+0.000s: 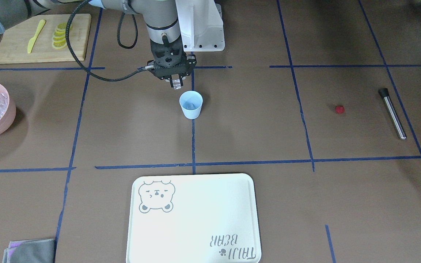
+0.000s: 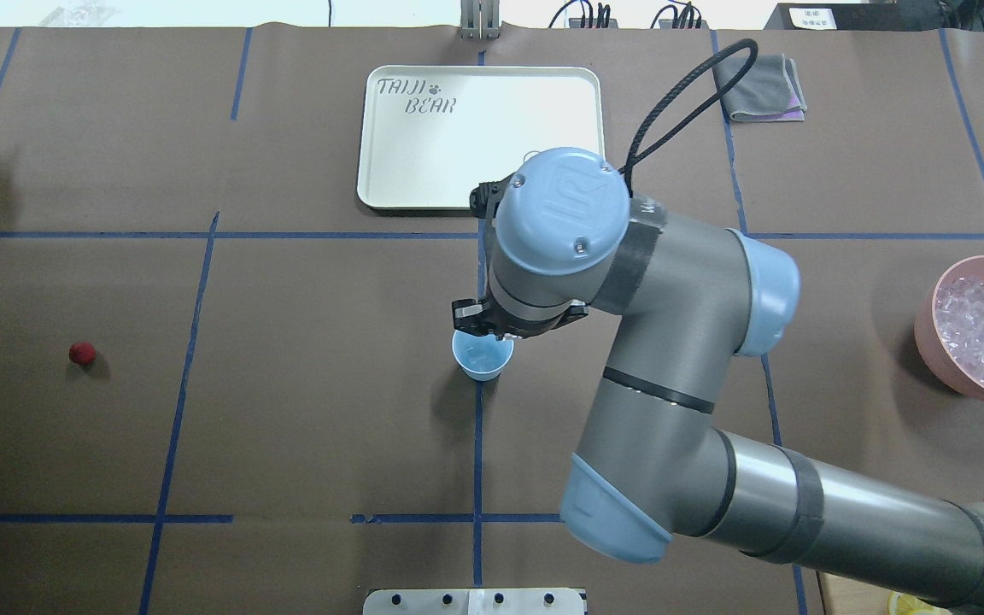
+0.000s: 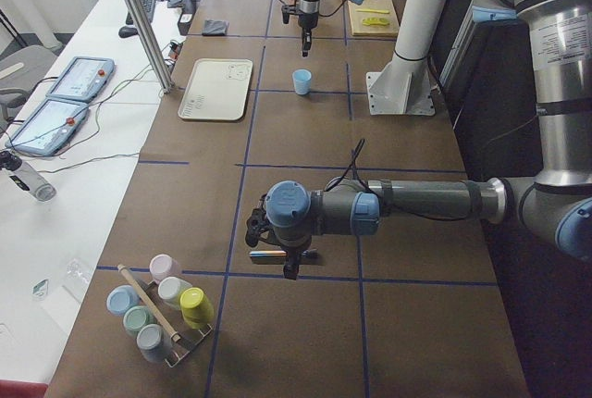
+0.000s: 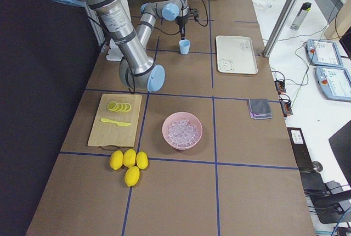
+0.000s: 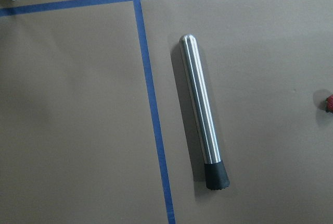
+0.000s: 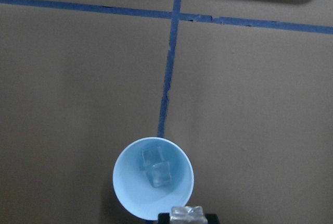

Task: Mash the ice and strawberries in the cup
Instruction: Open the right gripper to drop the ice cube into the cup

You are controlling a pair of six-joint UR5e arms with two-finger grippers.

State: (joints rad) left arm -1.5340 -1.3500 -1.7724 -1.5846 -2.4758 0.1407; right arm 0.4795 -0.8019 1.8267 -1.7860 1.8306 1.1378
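The light blue cup (image 1: 191, 105) stands at the table's middle with two ice cubes (image 6: 156, 168) inside. My right gripper (image 1: 176, 83) hangs just above the cup's rim, on the robot's side, shut on another clear ice cube (image 6: 187, 213). The red strawberry (image 1: 339, 109) lies on the table far off toward my left arm's side; its edge shows in the left wrist view (image 5: 329, 101). My left gripper (image 3: 285, 264) hovers over a steel muddler (image 5: 202, 112); I cannot tell whether it is open or shut.
A pink bowl (image 1: 11, 109) full of ice stands on my right side. A cutting board (image 1: 42, 36) holds lemon slices and a yellow knife. A white tray (image 1: 194, 219) lies past the cup. A grey cloth (image 1: 29, 251) lies beyond the bowl.
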